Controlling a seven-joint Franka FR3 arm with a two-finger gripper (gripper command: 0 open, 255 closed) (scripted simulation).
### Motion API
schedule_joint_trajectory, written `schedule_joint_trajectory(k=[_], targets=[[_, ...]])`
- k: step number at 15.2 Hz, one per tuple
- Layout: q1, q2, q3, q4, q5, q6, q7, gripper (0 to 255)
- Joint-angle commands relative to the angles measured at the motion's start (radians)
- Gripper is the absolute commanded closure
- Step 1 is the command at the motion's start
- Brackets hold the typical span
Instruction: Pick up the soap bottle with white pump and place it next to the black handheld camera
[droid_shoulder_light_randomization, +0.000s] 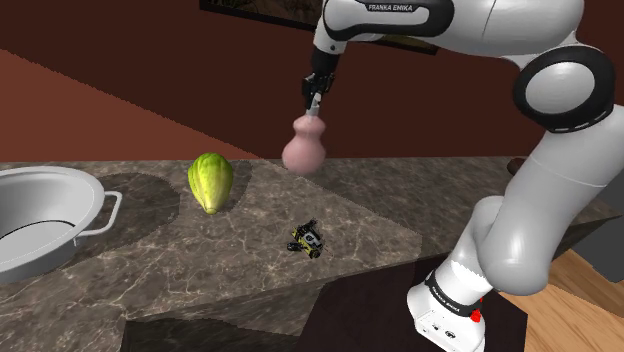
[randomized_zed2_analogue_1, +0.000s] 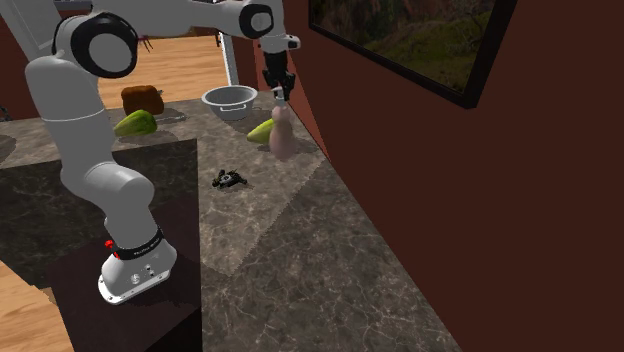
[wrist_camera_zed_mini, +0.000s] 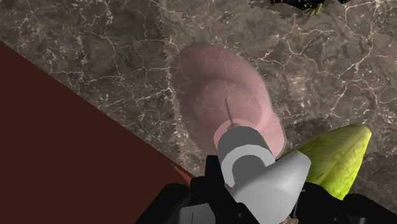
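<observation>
A pink, pear-shaped soap bottle hangs in the air above the marble counter, held by its pale pump top in my shut gripper. In the second exterior view the bottle hangs close to the dark red wall, under the gripper. The wrist view looks down the grey-white pump onto the pink body, with the black fingers clasping the pump. The small black handheld camera lies on the counter below the bottle and nearer the stand; it also shows as camera and camera.
A green leafy vegetable lies on the counter at the shoulder view's left of the bottle. A metal pot with a handle sits at the far left. The dark red wall runs behind the counter. A second green item and a brown loaf lie further off.
</observation>
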Motion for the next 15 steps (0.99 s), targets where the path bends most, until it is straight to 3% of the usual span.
schedule_joint_trajectory(k=[1, 5, 15], targets=[[0.023, 0.017, 0.019, 0.022, 0.0, -0.004, 0.044, 255], [0.074, 0.069, 0.061, 0.089, 0.001, -0.023, 0.139, 255], [0.076, 0.073, 0.063, -0.04, 0.003, 0.111, 0.14, 255]])
